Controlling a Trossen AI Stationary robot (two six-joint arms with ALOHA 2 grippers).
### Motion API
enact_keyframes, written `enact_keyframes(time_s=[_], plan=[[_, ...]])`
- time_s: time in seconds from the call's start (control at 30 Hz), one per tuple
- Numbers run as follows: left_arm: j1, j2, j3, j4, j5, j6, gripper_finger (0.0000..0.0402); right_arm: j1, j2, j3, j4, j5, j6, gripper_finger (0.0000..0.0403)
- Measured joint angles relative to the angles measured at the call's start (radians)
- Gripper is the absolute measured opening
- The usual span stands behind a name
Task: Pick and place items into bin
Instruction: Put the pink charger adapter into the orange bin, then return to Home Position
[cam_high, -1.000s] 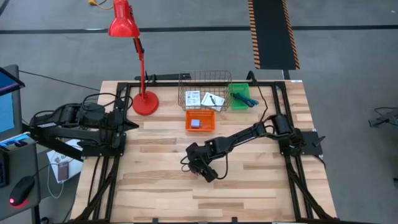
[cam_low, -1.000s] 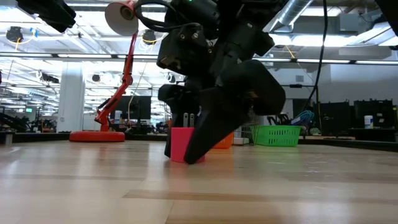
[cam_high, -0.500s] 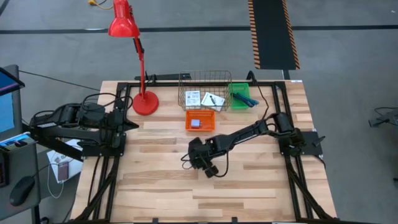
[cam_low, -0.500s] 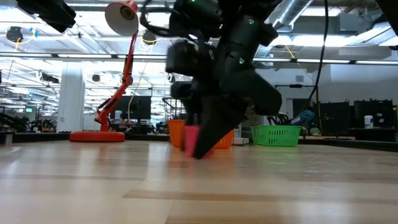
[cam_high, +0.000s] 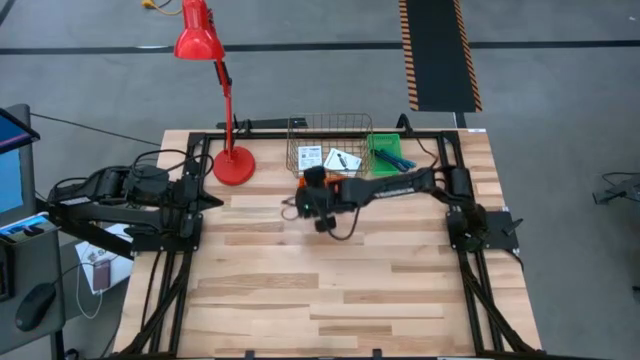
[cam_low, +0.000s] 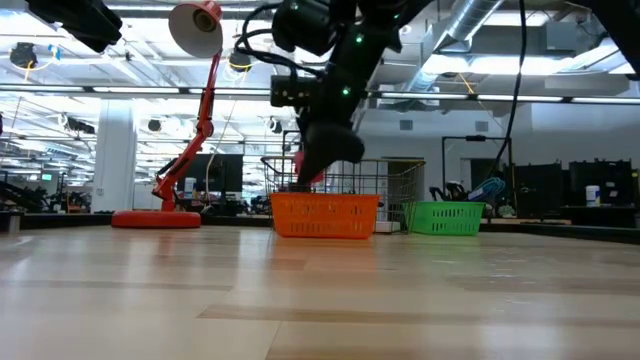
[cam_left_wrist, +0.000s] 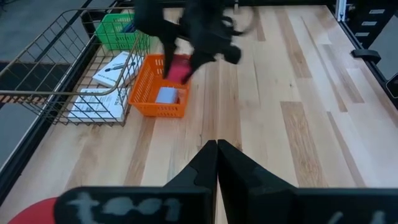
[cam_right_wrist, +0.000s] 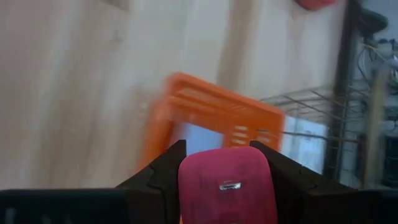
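Pink piece (cam_right_wrist: 226, 183) clamped between the right gripper's (cam_right_wrist: 217, 163) dark fingers (cam_right_wrist: 160, 169), filling the gap in the right wrist view; only a sliver of pink seen at the gripper (cam_low: 322, 160) in the low view, above the orange basket (cam_low: 324, 215). From above, right gripper (cam_high: 318, 200) hanging over the near left part of the orange basket (cam_high: 340, 186), most of that basket hidden under the arm. Seen past the left arm's fingers, pink piece (cam_left_wrist: 179, 67) over the orange basket (cam_left_wrist: 149, 102), with a pale blue cube (cam_left_wrist: 166, 95) lying inside it. Exact height of the piece above the basket hard to judge.

Wire basket (cam_high: 330, 126) just behind the orange one, holding two white printed cards (cam_high: 343, 159) with black marks; marks too small to read. Green bin (cam_high: 388, 142) beside the wire basket on the right, with dark teal sticks (cam_high: 393, 158) lying in it, partly cut off by the arm's cabling. Red lamp (cam_high: 215, 80) standing on the counter (cam_high: 330, 290) to the left of the baskets.

Left gripper (cam_left_wrist: 217, 149) parked at the left edge of the counter, fingers pressed together with nothing between them; from above, its tip lost among the dark arm (cam_high: 135, 200) and frame.
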Motion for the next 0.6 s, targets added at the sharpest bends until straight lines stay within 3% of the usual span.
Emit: enact_keyframes(time_s=[0.27,0.47,0.6], plan=[[0.000,0.000,0.000,0.000,0.000,0.000,0.0000,-0.082,0.000,0.012,-0.002,-0.011,0.008,0.0157],[0.000,0.000,0.000,0.000,0.000,-0.002,0.0000,-0.109,0.000,0.012,-0.003,-0.011,0.035,0.0269],[0.000,0.000,0.000,0.000,0.000,0.006,0.0000,-0.113,0.000,0.012,-0.002,-0.013,0.062,0.0305]])
